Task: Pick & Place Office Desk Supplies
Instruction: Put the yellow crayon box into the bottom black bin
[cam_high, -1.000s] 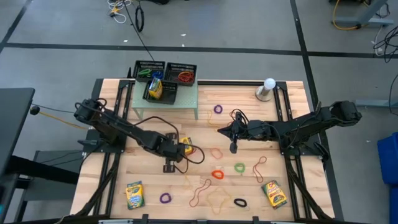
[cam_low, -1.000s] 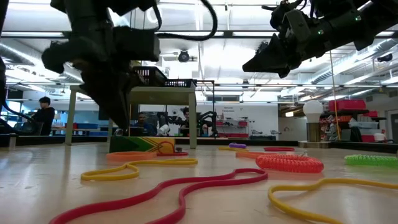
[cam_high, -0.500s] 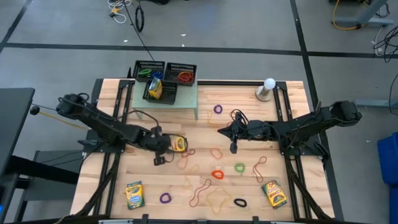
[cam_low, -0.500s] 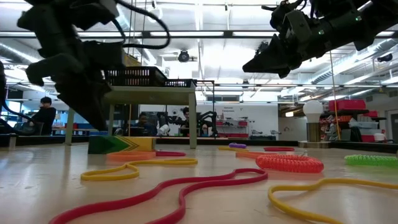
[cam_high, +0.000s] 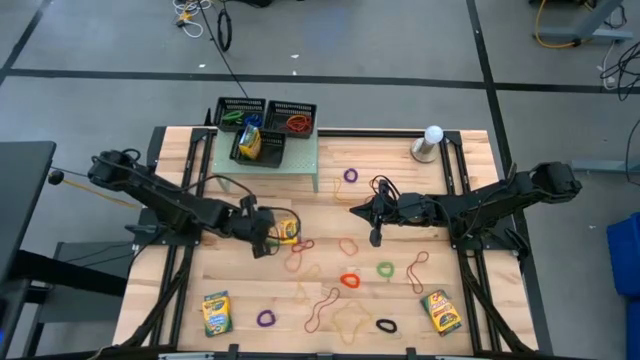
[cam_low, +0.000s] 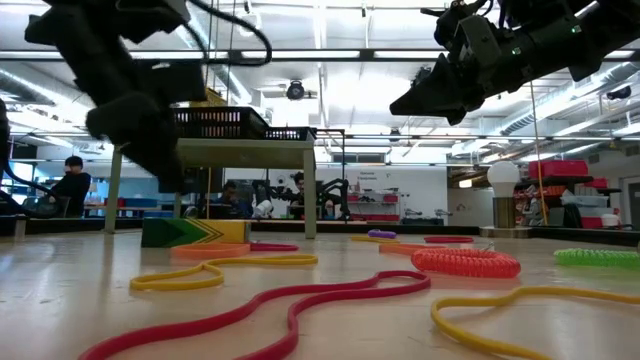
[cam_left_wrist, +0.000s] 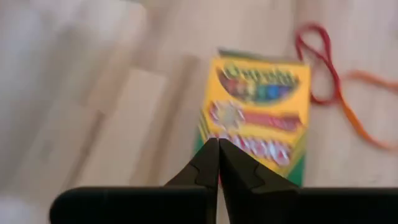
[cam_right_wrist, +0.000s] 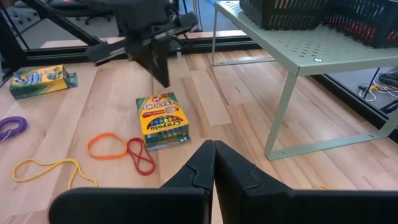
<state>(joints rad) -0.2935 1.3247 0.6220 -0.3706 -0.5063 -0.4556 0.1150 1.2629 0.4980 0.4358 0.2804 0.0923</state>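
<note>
A yellow-and-green crayon box (cam_high: 288, 230) lies flat on the wooden table left of centre, also seen in the right wrist view (cam_right_wrist: 163, 121) and the low view (cam_low: 195, 232). My left gripper (cam_high: 266, 242) hovers shut just left of that box, its tips (cam_left_wrist: 217, 144) above the box's near end and off the table (cam_low: 165, 170). My right gripper (cam_high: 353, 209) hangs shut above the table's middle (cam_right_wrist: 213, 146), holding nothing. Rubber bands in red (cam_right_wrist: 142, 155), orange (cam_right_wrist: 107, 146), green (cam_high: 385, 269) and purple (cam_high: 266, 319) lie loose on the wood.
A green shelf stand (cam_high: 300, 165) at the far left carries black mesh trays (cam_high: 292, 118), one with a crayon box (cam_high: 250, 143). Two more crayon boxes lie near the front (cam_high: 215, 312) (cam_high: 441, 311). A white ball-topped stand (cam_high: 430, 143) stands at the far right.
My left gripper has drawn back from over the crayon box toward the table's left edge, rolling as it went, and has stayed shut. The box has slid a little toward the left and lies flat.
</note>
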